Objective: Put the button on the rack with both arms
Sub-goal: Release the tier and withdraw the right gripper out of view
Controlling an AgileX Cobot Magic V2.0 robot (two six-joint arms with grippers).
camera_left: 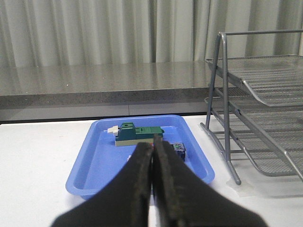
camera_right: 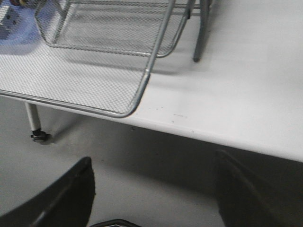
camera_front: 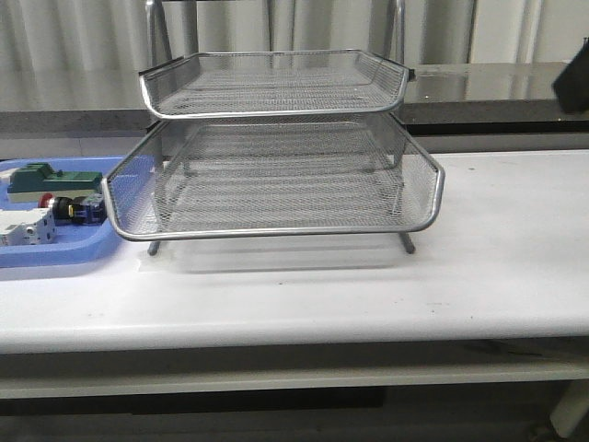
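Note:
The button (camera_front: 66,209) lies on its side in the blue tray (camera_front: 55,260) at the table's left, red head to the left. In the left wrist view only its blue-green rear (camera_left: 179,150) shows beside my fingers. The silver wire rack (camera_front: 276,175) stands mid-table, its tiers empty; it also shows in the left wrist view (camera_left: 265,94) and the right wrist view (camera_right: 118,71). My left gripper (camera_left: 152,147) is shut and empty, short of the tray's near rim. My right gripper (camera_right: 154,165) is open and empty, out past the table's front edge. Of the two, only part of the right gripper shows in the front view.
A green block (camera_front: 51,178) and a white block (camera_front: 23,230) lie in the tray beside the button; the green block also shows in the left wrist view (camera_left: 137,134). A grey counter (camera_front: 515,83) runs behind the white table (camera_front: 386,285). A table leg with a caster (camera_right: 34,124) stands on the floor.

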